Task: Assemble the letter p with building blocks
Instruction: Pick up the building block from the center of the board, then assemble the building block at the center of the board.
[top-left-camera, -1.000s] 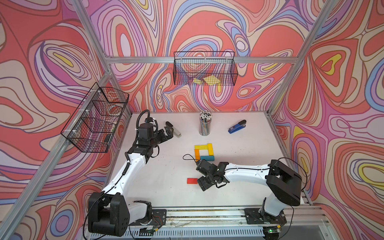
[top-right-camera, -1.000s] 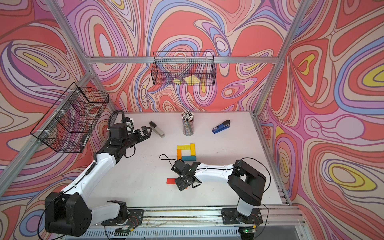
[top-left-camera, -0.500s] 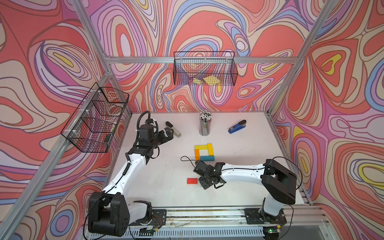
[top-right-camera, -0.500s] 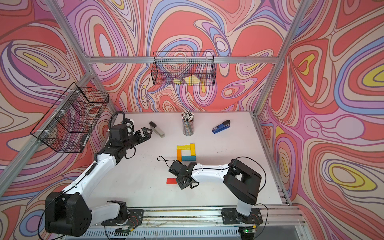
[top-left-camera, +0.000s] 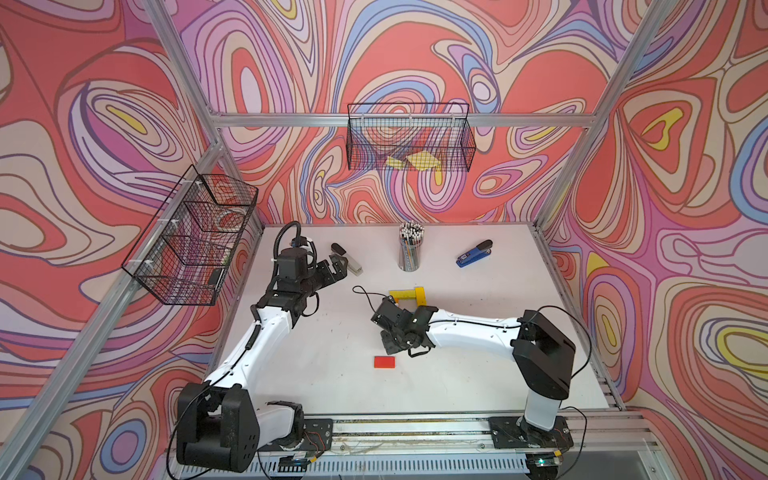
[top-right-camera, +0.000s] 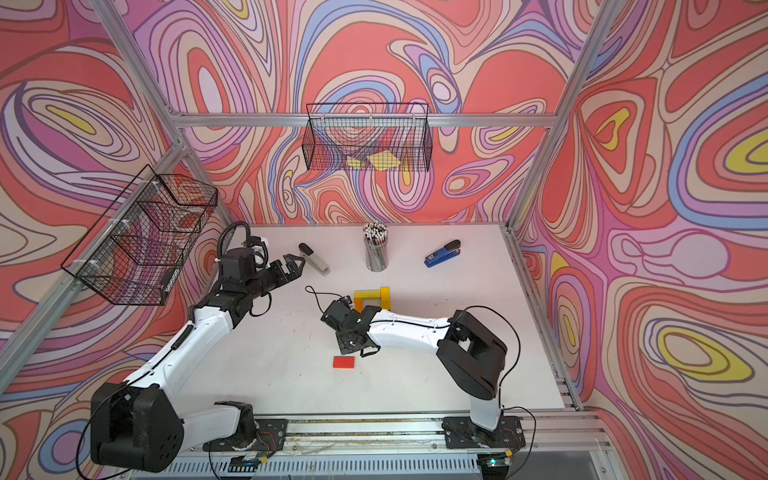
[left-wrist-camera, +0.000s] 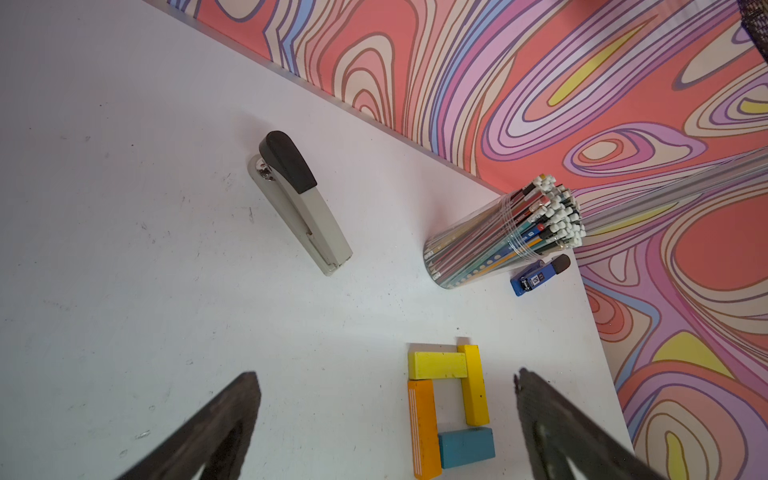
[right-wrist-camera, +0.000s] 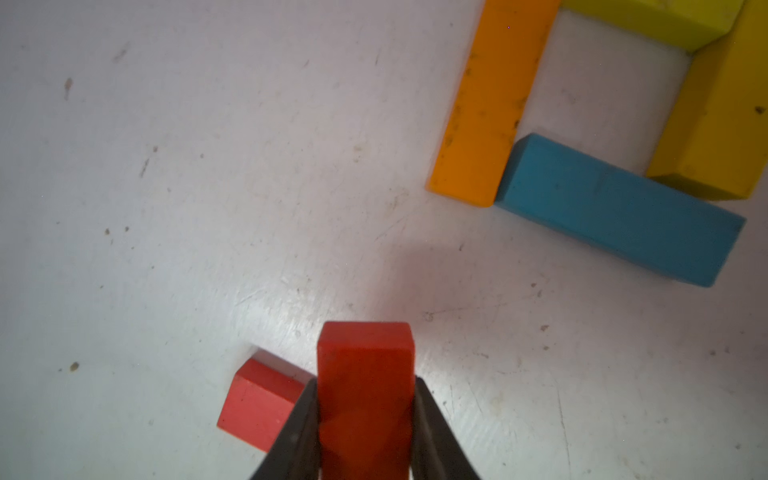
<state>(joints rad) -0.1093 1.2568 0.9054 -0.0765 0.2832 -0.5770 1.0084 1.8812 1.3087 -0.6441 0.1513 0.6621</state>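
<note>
In the right wrist view my right gripper (right-wrist-camera: 365, 382) is shut on a red block (right-wrist-camera: 365, 357), held above the table. A second red block (right-wrist-camera: 259, 403) lies flat just beside it, and shows in both top views (top-left-camera: 384, 361) (top-right-camera: 344, 362). Further back the loop lies on the table: the orange bar (right-wrist-camera: 494, 99), the teal bar (right-wrist-camera: 619, 208) and two yellow bars (right-wrist-camera: 723, 108) (left-wrist-camera: 436, 365). In the top views the right gripper (top-left-camera: 390, 341) hides its block and part of the loop. My left gripper (top-left-camera: 338, 266) (left-wrist-camera: 386, 374) hangs open and empty at the back left.
A grey stapler (top-left-camera: 347, 259) lies by the left gripper. A pencil cup (top-left-camera: 410, 249) and a blue stapler (top-left-camera: 473, 253) stand at the back. Wire baskets hang on the back wall (top-left-camera: 409, 137) and left wall (top-left-camera: 191, 237). A black cable (top-left-camera: 365, 291) trails from the right wrist.
My right gripper has shut on a red block and moved back toward the loop with it. The other red block stays on the table. The left arm has not moved.
</note>
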